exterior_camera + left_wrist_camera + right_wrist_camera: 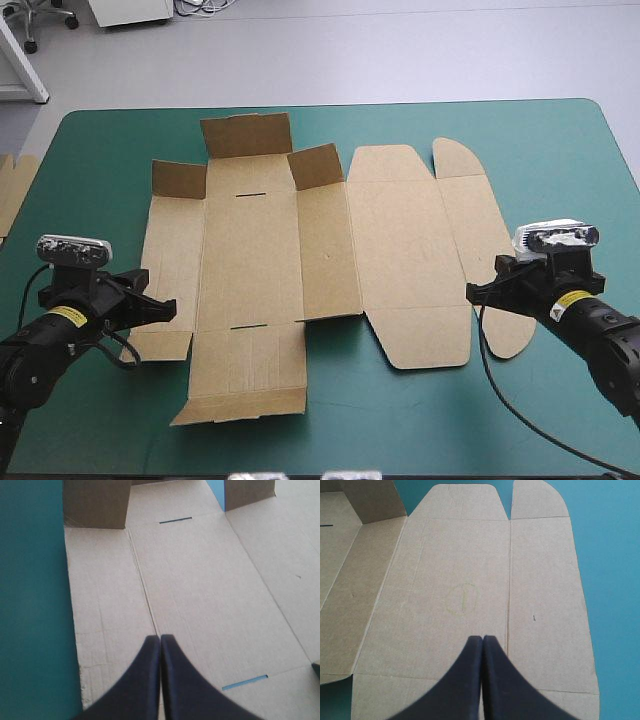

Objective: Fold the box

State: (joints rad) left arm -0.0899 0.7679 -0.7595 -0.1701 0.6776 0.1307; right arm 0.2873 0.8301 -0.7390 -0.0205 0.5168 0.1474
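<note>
left gripper (160, 639) pressed together, high over box (210, 580) | right gripper (483, 639) pressed together, opposite side

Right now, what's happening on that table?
Left fingers shut, right fingers shut, both empty. Box mostly flat, far flaps raised. Spare board at table's left edge.

Spare board (14, 192) at table (570, 150) left edge

Spare board (12, 190) cut by picture edge; box (250, 260) rounded flap partly behind right hand (470, 292).
</note>
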